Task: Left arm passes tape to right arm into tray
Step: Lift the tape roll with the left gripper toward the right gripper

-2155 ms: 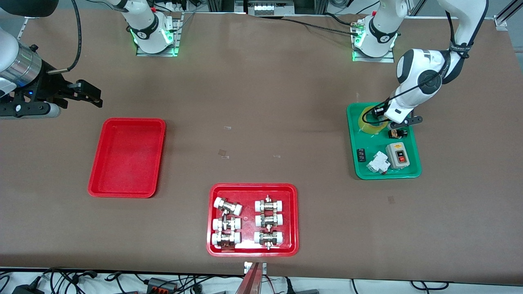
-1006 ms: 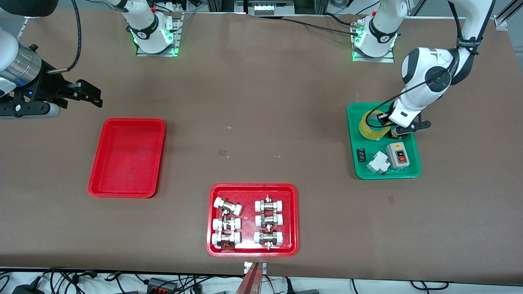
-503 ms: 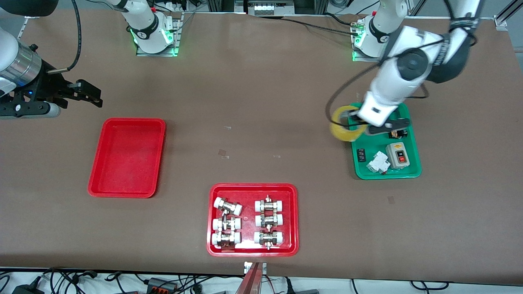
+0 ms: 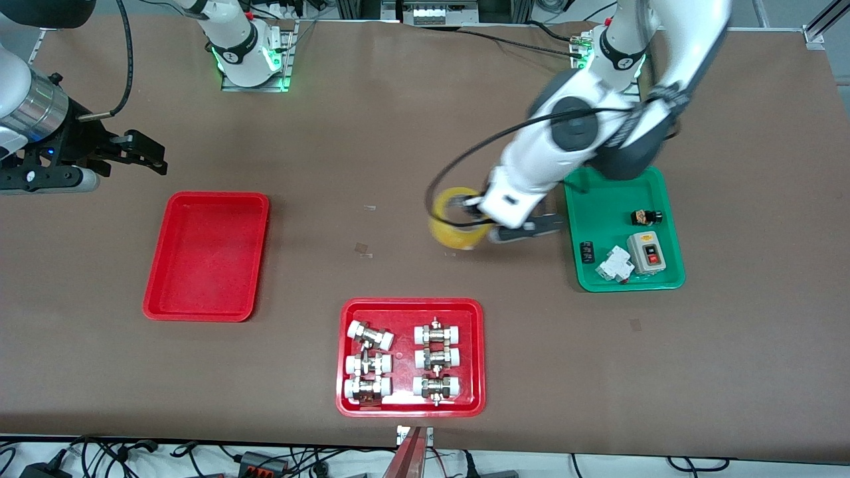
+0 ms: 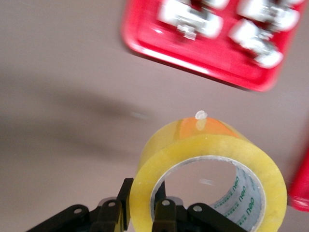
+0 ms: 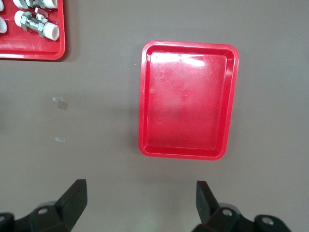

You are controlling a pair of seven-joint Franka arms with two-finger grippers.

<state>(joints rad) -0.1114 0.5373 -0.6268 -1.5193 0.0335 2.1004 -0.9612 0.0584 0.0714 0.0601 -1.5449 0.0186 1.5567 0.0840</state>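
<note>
my left gripper [image 4: 479, 214] pinches the wall of the tape [image 4: 454, 219], carrying it over bare table between the green tray [image 4: 601, 282] and the red tray [image 4: 207, 312], while my right gripper [image 4: 143, 154] waits, spread wide.

Colours on the brown table [image 4: 398, 133], all three views.

The tape [image 4: 455, 226] is showing translucent yellow, with green lettering on its whitish inner core. The plain tray [image 4: 207, 255] is showing glossy red; the fittings tray [image 4: 345, 352] is showing the same red under silver fittings [image 4: 436, 360] with white caps. The third tray [image 4: 604, 192] is showing green, carrying a grey switch box [image 4: 646, 253] with a red button. The left arm [image 4: 564, 143] is showing white with black caps, the right arm [image 4: 26, 106] a silver band; both grippers [image 6: 140, 200] are showing black.
</note>
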